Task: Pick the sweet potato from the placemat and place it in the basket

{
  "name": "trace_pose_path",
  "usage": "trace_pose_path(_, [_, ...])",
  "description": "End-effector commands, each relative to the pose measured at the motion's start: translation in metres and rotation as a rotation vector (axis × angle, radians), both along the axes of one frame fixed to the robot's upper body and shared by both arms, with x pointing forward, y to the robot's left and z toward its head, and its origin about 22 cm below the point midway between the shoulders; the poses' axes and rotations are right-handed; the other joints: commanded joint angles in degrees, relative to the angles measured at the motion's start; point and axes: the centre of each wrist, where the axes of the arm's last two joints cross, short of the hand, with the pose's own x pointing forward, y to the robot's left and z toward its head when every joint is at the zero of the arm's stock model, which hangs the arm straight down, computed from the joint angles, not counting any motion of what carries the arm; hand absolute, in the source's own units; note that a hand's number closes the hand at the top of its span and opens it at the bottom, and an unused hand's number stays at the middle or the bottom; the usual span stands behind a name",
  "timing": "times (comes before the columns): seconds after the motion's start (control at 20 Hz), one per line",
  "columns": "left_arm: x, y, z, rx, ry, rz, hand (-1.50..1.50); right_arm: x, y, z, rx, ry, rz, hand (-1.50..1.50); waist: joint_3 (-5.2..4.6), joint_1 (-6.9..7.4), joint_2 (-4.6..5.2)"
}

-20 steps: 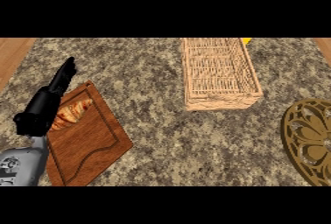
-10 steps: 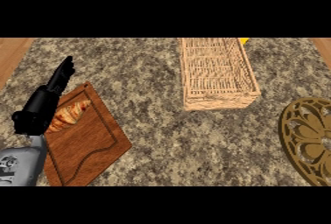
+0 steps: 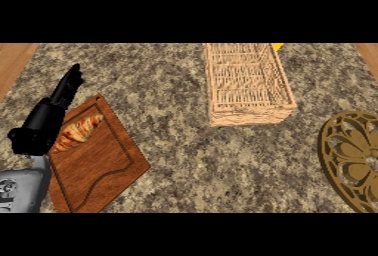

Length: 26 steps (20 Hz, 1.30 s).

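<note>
An orange-brown sweet potato [image 3: 80,131] lies on the upper left part of a brown wooden placemat [image 3: 100,162] at the left of the counter. My left hand [image 3: 50,114] is black and stretches up and to the right, its straight fingers [image 3: 68,86] pointing past the mat's top corner. The hand lies along the sweet potato's left side and covers part of it. A woven wicker basket [image 3: 247,82] stands at the top middle, with nothing visible inside. My right hand is out of view.
A round golden openwork plate [image 3: 356,160] sits at the right edge, partly cut off. A small yellow thing [image 3: 277,46] peeks out behind the basket. Wooden strips border the speckled stone counter [image 3: 192,155] at both upper corners.
My left hand has drifted slightly left and down along the sweet potato. The view has shifted a little, so the basket and plate sit slightly further left.
</note>
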Motion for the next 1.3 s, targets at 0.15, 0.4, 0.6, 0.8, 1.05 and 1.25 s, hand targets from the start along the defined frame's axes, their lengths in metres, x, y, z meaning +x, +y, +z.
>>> trace_pose_path(0.15, [-0.007,0.003,-0.016,0.006,0.005,0.004,0.00,0.002,0.014,-0.012,-0.267,0.029,-0.054,1.50,-0.02,-0.12,0.17])
trace_pose_path(0.4, [-0.009,-0.006,-0.007,0.002,0.013,0.011,0.00,0.003,0.024,-0.022,-0.421,-0.019,-0.090,1.50,0.03,-0.01,-0.01])
trace_pose_path(0.6, [-0.007,-0.001,-0.003,-0.001,0.000,0.015,0.00,0.003,0.014,-0.023,-0.493,-0.002,-0.037,1.50,0.03,-0.06,0.04])
trace_pose_path(0.8, [-0.009,0.006,-0.009,-0.002,0.005,-0.002,0.00,0.006,0.036,-0.027,-0.393,0.082,0.038,-1.50,0.01,-0.14,-0.09])
trace_pose_path(1.05, [0.006,-0.014,0.003,0.001,0.000,-0.002,0.00,0.008,0.020,-0.039,-0.302,0.101,0.042,-1.50,0.04,0.02,0.20])
trace_pose_path(1.25, [-0.010,0.008,-0.008,0.016,0.005,0.020,0.00,0.006,-0.009,-0.032,-0.021,0.084,0.012,-1.50,0.05,-0.34,-0.26])
